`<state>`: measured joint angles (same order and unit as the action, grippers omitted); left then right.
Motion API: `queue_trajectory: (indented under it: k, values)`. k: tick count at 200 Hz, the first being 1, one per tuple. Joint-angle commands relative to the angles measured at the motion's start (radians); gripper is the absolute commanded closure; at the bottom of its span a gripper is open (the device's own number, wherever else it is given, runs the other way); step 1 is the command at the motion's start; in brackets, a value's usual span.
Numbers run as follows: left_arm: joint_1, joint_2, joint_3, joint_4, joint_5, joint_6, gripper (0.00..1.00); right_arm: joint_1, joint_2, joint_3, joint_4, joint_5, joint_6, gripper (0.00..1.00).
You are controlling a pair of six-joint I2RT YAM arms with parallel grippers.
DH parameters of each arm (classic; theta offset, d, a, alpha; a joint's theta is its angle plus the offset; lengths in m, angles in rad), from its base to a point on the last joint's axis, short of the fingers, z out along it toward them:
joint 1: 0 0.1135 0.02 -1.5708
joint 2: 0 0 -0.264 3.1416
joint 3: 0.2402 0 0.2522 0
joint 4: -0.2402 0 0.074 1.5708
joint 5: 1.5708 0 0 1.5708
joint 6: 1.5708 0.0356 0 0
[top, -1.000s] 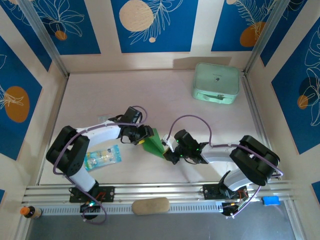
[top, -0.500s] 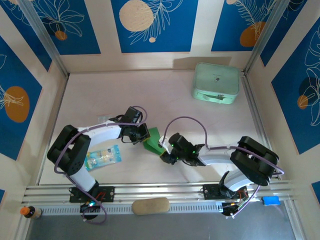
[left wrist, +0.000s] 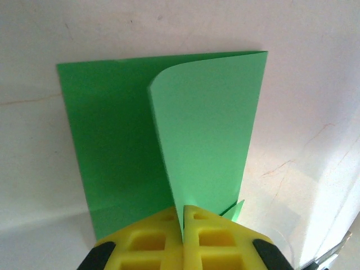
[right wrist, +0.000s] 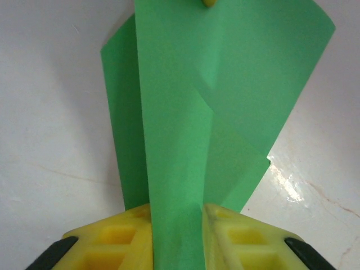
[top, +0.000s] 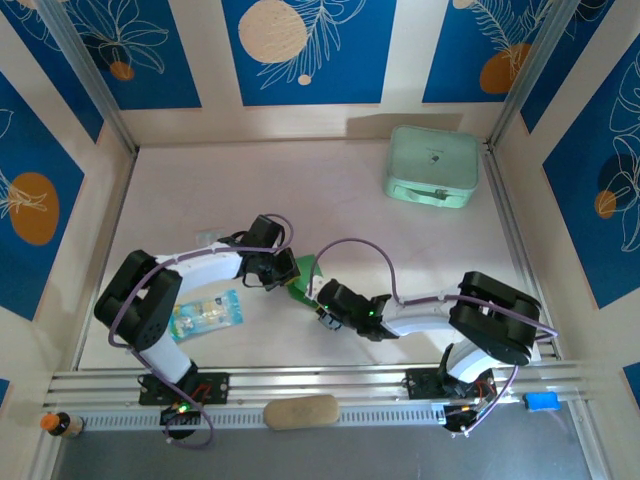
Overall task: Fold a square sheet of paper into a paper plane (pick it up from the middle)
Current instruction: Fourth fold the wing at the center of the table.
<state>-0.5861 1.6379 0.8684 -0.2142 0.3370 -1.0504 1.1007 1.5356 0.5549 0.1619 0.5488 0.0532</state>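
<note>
Well away from the mint case (top: 432, 166), toward the arms' bases and to its left, the green sheet of paper (top: 305, 270) lies on the desk (top: 200, 190) between the two tools, partly folded, with one flap curling up. The left tool (left wrist: 184, 228) is clamped tight on the raised fold, on the side of the sheet away from the case. The right tool (right wrist: 177, 225) meets the sheet from the case side with a band of paper running up between its yellow fingers (right wrist: 129, 233), and I cannot tell whether they pinch it.

Lab robot cell: aluminium frame (top: 300, 380), patterned panels (top: 310, 50).
</note>
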Motion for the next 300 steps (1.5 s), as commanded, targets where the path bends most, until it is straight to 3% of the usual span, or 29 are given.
queue_trajectory:
  k: [1,83,110,152,300]
  values:
    - [0.009,-0.031,-0.015,-0.003,0.014,-0.012,1.00,0.013,0.010,0.026,-0.028,0.042,0.033,0.76]
    - [0.010,-0.048,-0.016,-0.021,0.001,-0.001,1.00,0.011,0.024,0.043,-0.050,0.014,0.069,0.88]
    - [0.010,-0.071,-0.014,-0.043,-0.027,0.009,0.92,-0.004,0.029,0.042,-0.058,-0.048,0.091,0.89]
    - [0.009,-0.069,-0.020,-0.025,-0.023,0.000,1.00,-0.008,0.010,0.046,-0.058,-0.057,0.133,0.78]
    - [0.009,-0.062,-0.017,-0.031,-0.028,0.003,1.00,-0.010,-0.023,0.073,-0.083,-0.056,0.141,0.73]
